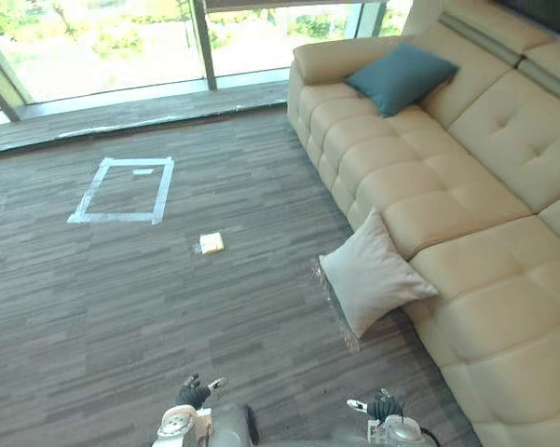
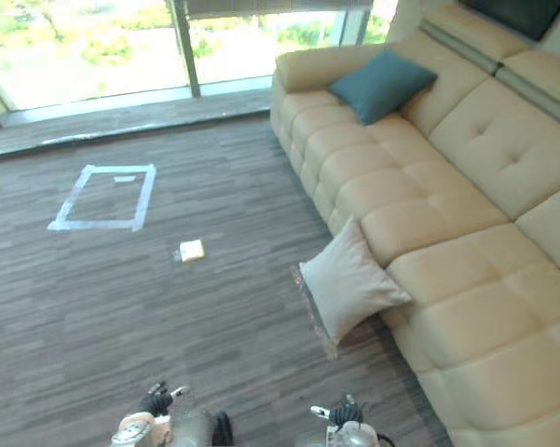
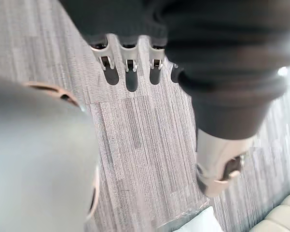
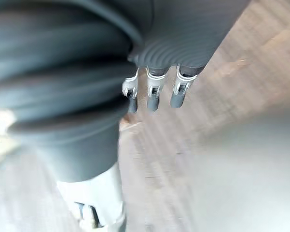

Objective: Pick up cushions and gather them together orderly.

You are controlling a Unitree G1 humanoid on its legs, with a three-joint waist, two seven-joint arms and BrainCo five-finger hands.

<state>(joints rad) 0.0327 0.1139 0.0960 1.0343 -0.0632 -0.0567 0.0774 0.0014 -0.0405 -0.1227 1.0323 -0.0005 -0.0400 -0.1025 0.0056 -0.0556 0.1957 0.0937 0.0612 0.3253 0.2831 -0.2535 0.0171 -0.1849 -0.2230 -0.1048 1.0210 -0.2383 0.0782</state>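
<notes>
Leaning on the sofa (image 1: 503, 307), pale cushion (image 1: 373, 277) stands on floor (image 1: 149, 307); teal cushion (image 1: 401, 76) on seat; left hand (image 1: 194, 392), right hand (image 1: 384, 406) released

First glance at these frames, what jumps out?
A big beige sofa takes the right side, with a teal cushion by its far armrest. A pale cushion stands on the floor, leaning against the sofa's front. Left of it lie a taped square and a small yellow pad.

A living-room-like lounge: a long cream leather sofa (image 1: 466, 186) with cushions, grey wood-look floor (image 1: 121, 298), floor-to-ceiling windows (image 1: 102, 42) onto greenery, a taped square (image 1: 123, 191) marking the floor.
</notes>
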